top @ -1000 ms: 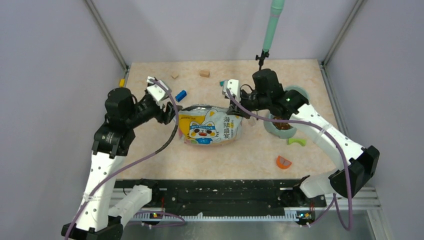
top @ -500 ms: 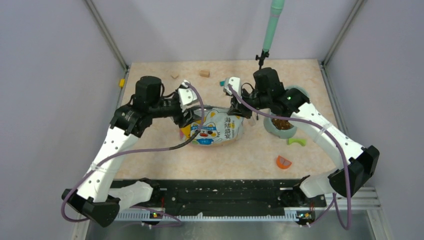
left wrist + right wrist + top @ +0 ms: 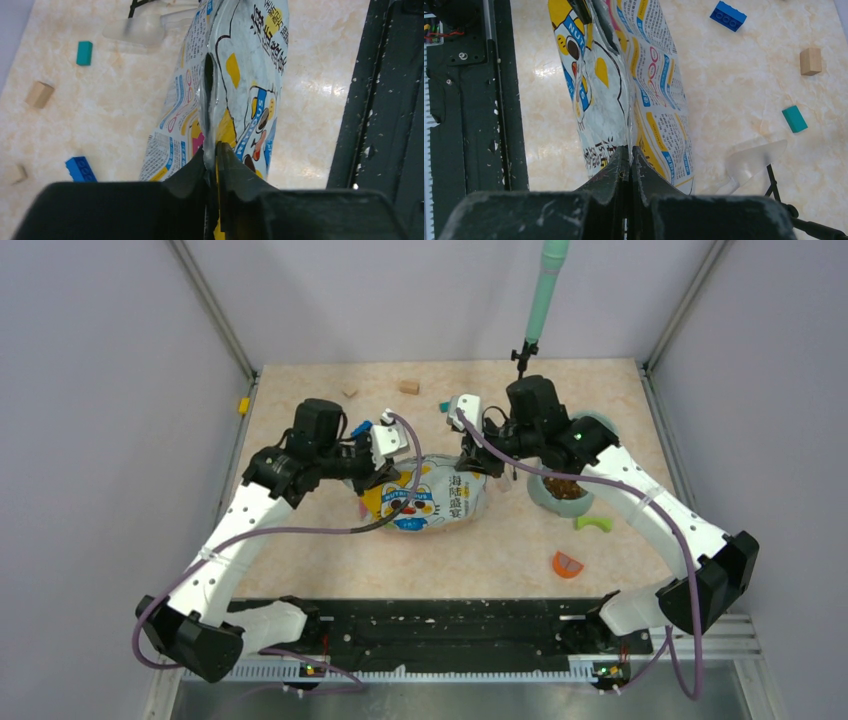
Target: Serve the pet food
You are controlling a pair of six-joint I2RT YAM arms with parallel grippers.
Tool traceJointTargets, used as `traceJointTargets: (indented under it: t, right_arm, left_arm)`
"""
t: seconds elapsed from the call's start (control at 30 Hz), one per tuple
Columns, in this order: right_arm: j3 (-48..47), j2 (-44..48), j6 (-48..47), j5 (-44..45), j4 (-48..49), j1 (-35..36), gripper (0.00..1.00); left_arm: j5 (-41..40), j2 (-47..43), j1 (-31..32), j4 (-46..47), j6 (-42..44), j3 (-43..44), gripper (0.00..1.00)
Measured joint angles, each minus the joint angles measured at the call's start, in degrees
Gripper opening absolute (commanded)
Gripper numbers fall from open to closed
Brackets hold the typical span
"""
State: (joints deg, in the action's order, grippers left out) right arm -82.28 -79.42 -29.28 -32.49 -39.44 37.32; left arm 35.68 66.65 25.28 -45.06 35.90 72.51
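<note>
After swinging in from the left, now pinching bag (image 3: 240, 75) with left gripper (image 3: 216, 150), opposite already-clamped right gripper (image 3: 629, 150); likely to let go and re-grip the bag's top edge.

**Left arm** (image 3: 232, 535): rises from its base at the near left, the long white link slanting away and inward to a bent elbow, with the wrist turned toward the table's middle.

**Left gripper** (image 3: 212, 151): both dark fingers are pinched on the edge of the pet food bag (image 3: 235, 75) (only the thin film lies between them).

**Right arm** (image 3: 650, 508): folds outward at the near right, then reaches away and inward.

**Right gripper** (image 3: 629, 152): the fingers are pressed flat together on the seam at the bag's other end.

The two grippers face each other, well apart.
</note>
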Motion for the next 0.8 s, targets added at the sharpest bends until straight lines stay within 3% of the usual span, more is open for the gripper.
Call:
traceJointTargets:
  t: [0.23,0.53,0.67,0.7,0.73,0.8]
  right_arm:
    - [-0.02,0.00,2.03,0.07,0.33,-0.20,0.00]
    - [-3.61,0.48,6.60,-0.66,6.01,-0.46,0.00]
    - [1.75,2.84,7.32,-0.57,10.93,-0.44,0.00]
    - [4.13,3.54,7.48,-0.68,11.98,-0.42,0.10]
    - [5.95,3.85,7.48,-0.79,12.31,-0.35,0.29]
    - [8.61,3.87,7.17,-0.52,12.44,-0.39,0.48]
  left_arm:
    - [-0.55,1.73,-0.13,-2.58,-0.70,2.71,0.00]
    - [2.25,0.42,-5.16,-1.31,-10.43,6.21,0.00]
    - [2.67,-0.24,-5.16,-1.20,-12.55,4.92,0.00]
    - [2.95,-0.02,-5.16,-1.14,-12.98,3.76,0.00]
    - [3.34,0.42,-5.16,-1.07,-13.53,2.43,0.00]
    - [4.87,2.25,-5.18,-0.33,-15.08,0.87,0.00]
